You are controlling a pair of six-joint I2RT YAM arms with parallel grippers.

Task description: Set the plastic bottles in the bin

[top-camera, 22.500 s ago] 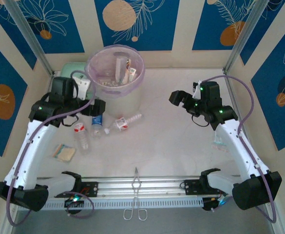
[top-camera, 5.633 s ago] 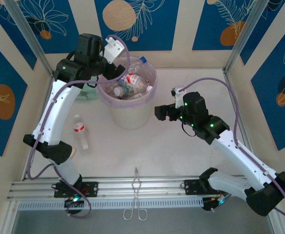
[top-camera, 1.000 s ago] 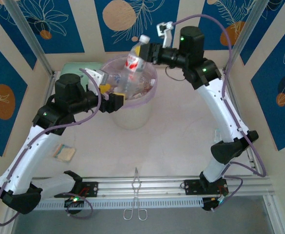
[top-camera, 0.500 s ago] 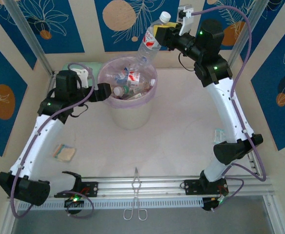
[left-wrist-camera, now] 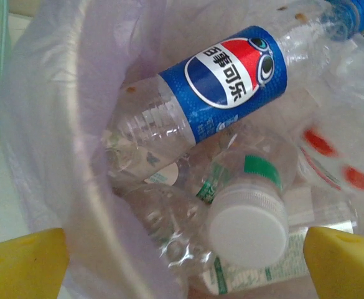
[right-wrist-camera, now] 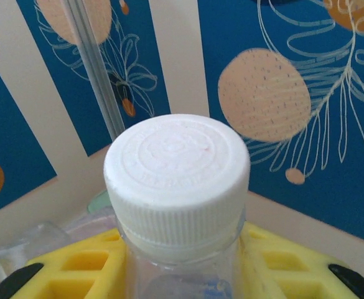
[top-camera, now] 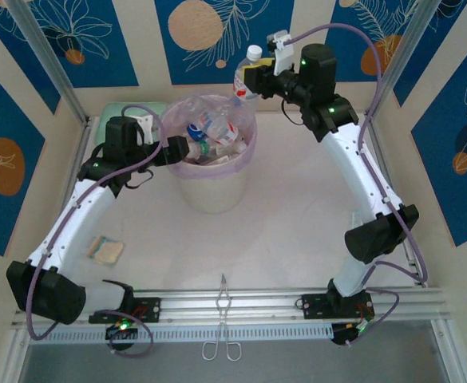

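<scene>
The bin [top-camera: 211, 190] is heaped with plastic bottles [top-camera: 209, 134], the left tool [top-camera: 187, 148] spread empty at its rim, while the right tool [top-camera: 253, 78] pinches a white-capped bottle [right-wrist-camera: 177, 171], seemingly the last, above its far edge

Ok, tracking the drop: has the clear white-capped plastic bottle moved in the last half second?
Yes: the bottle came down and left, closer to the round white bin.

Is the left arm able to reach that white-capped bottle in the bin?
Probably: the left pincer hangs open above the uncovered white-capped bottle, though the bin's rim lies between its fingertips.
</scene>
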